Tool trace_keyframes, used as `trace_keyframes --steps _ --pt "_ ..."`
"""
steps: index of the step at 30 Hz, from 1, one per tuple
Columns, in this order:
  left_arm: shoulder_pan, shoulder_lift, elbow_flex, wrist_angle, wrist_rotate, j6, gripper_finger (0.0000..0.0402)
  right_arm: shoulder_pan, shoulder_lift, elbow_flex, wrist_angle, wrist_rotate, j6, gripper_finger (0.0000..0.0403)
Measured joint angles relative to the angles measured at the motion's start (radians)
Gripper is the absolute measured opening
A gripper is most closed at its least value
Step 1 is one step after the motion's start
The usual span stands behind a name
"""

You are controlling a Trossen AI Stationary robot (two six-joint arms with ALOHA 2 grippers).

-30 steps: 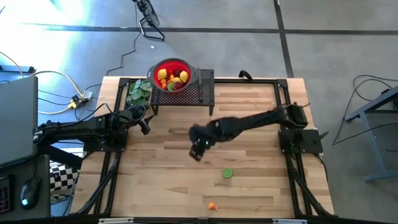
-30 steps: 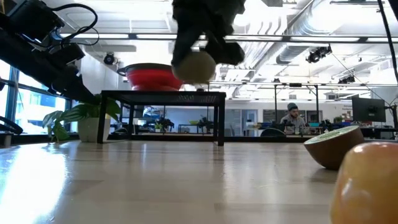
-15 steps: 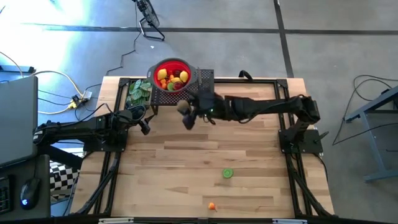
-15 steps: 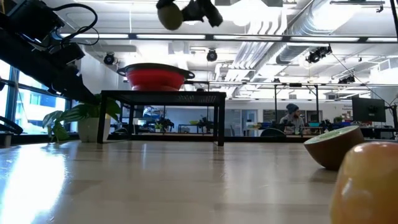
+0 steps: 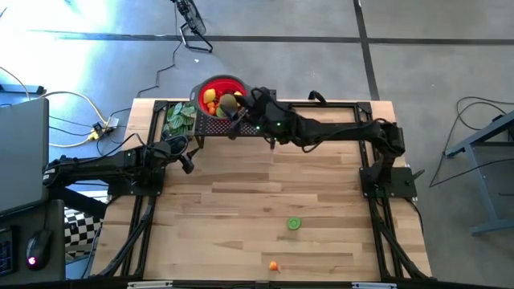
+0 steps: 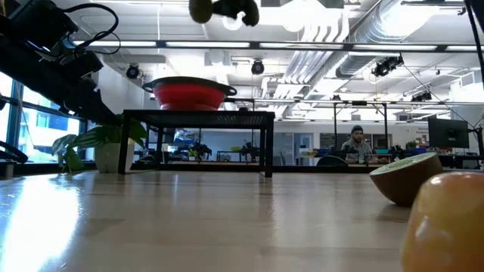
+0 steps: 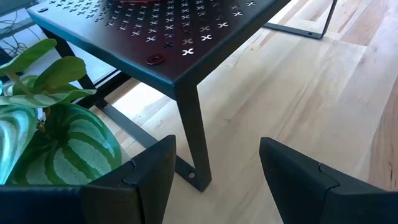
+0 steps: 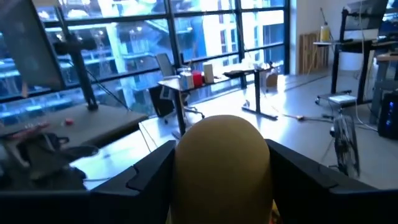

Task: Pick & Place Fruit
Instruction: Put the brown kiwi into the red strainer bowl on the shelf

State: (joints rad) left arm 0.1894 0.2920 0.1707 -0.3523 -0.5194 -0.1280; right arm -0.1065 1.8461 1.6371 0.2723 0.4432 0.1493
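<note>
My right gripper (image 5: 234, 107) is shut on a round brown kiwi (image 5: 228, 103) and hangs high over the red bowl (image 5: 205, 85), which holds several yellow, red and orange fruits. The bowl stands on a black perforated stand (image 5: 262, 120) at the table's far edge. In the low view the kiwi (image 6: 201, 9) is well above the bowl (image 6: 189, 92). A green kiwi half (image 5: 294, 224) and a small orange piece (image 5: 274, 265) lie on the table near its front. My left gripper (image 7: 217, 180) waits open by the stand's leg (image 7: 189, 130). My right gripper pinches the kiwi's two opposite sides (image 8: 186, 168) between its two fingers (image 8: 149, 180). The fingers reach in roughly level from the table's right side. The kiwi is lifted clear, above the bowl's fruits.
A green leafy plant (image 5: 178, 119) stands left of the stand, close to my left gripper. The wooden table between the stand and the front edge is bare except for the kiwi half (image 6: 404, 177) and the orange piece (image 6: 446, 223). A person sits in the room beyond.
My right gripper has risen from the table's middle and gone toward the far edge and left, to above the red bowl, tipping from pointing down to about level. The kiwi has gone up with it, still held.
</note>
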Motion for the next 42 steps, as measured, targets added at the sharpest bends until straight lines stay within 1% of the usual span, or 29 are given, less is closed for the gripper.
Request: trace_keyframes --steps 7,11,15,22,24,30,37,40,42 --pt "0.0 0.0 0.0 0.006 0.0 0.001 0.0228 -0.041 0.095 -0.002 0.147 0.017 0.0 0.0215" --pt "0.0 0.0 0.0 0.006 0.0 0.001 0.0228 -0.066 0.123 -0.002 0.17 0.038 0.0 0.0215" --pt "0.0 0.0 0.0 0.006 0.0 0.003 0.0228 -0.076 0.13 -0.002 0.163 0.037 0.003 0.0215" --pt "0.0 0.0 0.0 0.014 0.001 0.003 0.0228 -0.062 0.155 -0.001 0.256 0.032 0.003 0.0215" --pt "0.0 0.0 0.0 0.016 -0.002 0.003 0.0228 -0.062 0.159 -0.001 0.26 0.035 0.003 0.0215" --pt "0.0 0.0 0.0 0.026 -0.053 0.003 0.0228 -0.068 0.159 -0.002 0.263 0.054 -0.015 0.0215" --pt "0.0 0.0 0.0 0.121 -0.063 0.003 0.0228 -0.129 0.159 -0.002 0.234 0.046 -0.065 0.0215" --pt "0.0 0.0 0.0 0.143 -0.063 0.005 0.0228 -0.162 0.159 -0.002 0.213 0.009 -0.06 0.0215" --pt "0.0 0.0 0.0 0.163 -0.064 0.028 0.0228 -0.184 0.159 -0.002 0.195 -0.035 -0.031 0.0215"
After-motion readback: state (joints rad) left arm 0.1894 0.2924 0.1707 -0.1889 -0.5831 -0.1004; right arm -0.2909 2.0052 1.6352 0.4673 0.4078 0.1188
